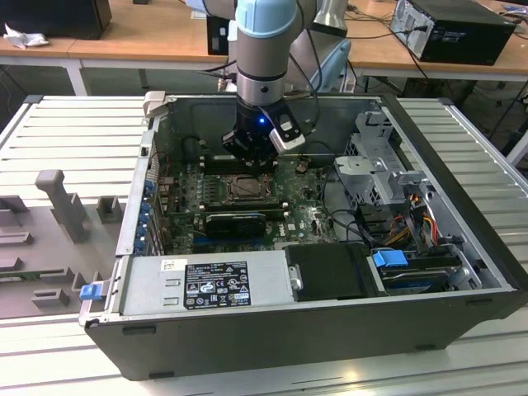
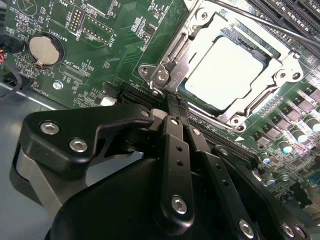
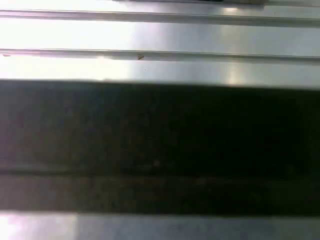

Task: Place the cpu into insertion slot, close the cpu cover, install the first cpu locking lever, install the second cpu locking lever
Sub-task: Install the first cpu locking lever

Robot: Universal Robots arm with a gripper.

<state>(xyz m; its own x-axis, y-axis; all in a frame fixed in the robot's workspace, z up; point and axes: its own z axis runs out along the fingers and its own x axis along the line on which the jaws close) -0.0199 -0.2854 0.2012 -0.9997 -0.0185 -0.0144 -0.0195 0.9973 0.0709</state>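
Observation:
Inside the open computer case, my gripper (image 1: 249, 158) hangs just over the green board, at the far edge of the insertion slot (image 1: 247, 189). In the second wrist view the cpu (image 2: 227, 72) lies flat in the socket, its pale metal top showing through the window of the cpu cover (image 2: 200, 30), which lies down around it. A thin lever rod (image 2: 270, 22) runs along the socket's far side. Another lever ends in a hook (image 2: 164, 76) at the socket's corner. My gripper (image 2: 176, 106) is shut with nothing in it, its tips a short way from that hooked corner.
A grey labelled power supply box (image 1: 206, 285) fills the case's front. Drive bays (image 1: 379, 177) and cables stand at the exterior view's right. A coin battery (image 2: 42, 48) sits on the board beside the socket. Grey fixtures (image 1: 58, 198) rest on the ribbed table.

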